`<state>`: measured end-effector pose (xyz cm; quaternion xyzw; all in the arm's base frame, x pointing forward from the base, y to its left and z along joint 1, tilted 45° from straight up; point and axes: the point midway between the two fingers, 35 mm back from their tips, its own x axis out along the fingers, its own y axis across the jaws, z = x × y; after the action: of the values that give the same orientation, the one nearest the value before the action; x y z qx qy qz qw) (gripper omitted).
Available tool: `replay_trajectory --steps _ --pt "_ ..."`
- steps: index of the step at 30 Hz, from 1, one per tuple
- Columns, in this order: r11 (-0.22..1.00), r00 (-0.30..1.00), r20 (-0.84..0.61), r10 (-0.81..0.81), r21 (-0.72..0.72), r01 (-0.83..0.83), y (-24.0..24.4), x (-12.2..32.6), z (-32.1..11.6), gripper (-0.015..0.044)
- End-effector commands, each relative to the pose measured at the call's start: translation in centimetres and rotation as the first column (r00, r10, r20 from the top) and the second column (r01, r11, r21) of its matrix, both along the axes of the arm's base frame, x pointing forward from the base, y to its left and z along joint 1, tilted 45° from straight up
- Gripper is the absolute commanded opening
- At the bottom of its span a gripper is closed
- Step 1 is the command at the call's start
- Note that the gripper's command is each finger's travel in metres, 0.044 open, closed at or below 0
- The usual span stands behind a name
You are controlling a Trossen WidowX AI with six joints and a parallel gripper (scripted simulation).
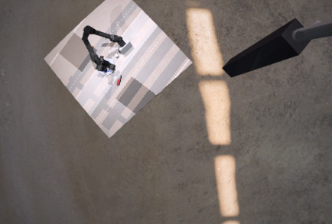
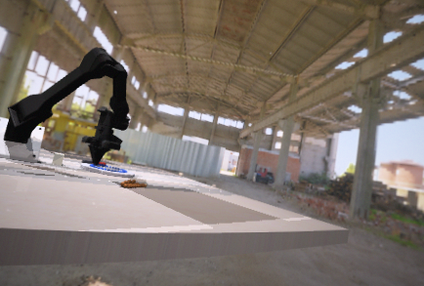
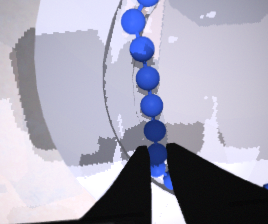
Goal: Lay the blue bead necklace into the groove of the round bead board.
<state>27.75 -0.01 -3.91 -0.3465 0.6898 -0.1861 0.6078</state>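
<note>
Clenches one bead of the blue necklace [image 1: 108, 73] [image 2: 114, 169] [image 3: 147, 78] between the tips of the black end effector [image 1: 111, 67] [image 2: 97, 162] [image 3: 156, 153], low over the round board [image 1: 102, 74] [image 2: 114, 175] [image 3: 70, 60]. Runs beads away from the tips in a gently bent string, inside a thin curved line on the board. Cannot tell how fully seated in the groove. Just beside the board, shows a red and dark piece [image 1: 118, 82] on the desk [image 1: 168, 56] [image 2: 195, 241]. On another side, shows a small orange heap [image 1: 92, 47] [image 2: 133, 183], apart from the board. Nearer the pale base [image 1: 125, 48] [image 2: 20, 150], shows a small pale block [image 1: 117, 56] [image 2: 58, 158]. Past the desk, shows a corrugated fence [image 2: 171, 155], then brick walls [image 2: 269, 160] and pillars under the hall's roof.
</note>
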Motion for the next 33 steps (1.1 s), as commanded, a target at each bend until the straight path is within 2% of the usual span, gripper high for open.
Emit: replay_trajectory --steps 1,27,33 --pt "1.0 1.0 0.001 -0.001 0.0 0.001 0.0 0.0 0.0 0.0" --pt "1.0 1.0 -0.003 0.006 -0.003 -0.006 0.4 -0.3 -0.7 0.0" --pt "1.0 1.0 0.002 0.001 -0.003 -0.001 0.5 -0.3 -0.4 0.0157"
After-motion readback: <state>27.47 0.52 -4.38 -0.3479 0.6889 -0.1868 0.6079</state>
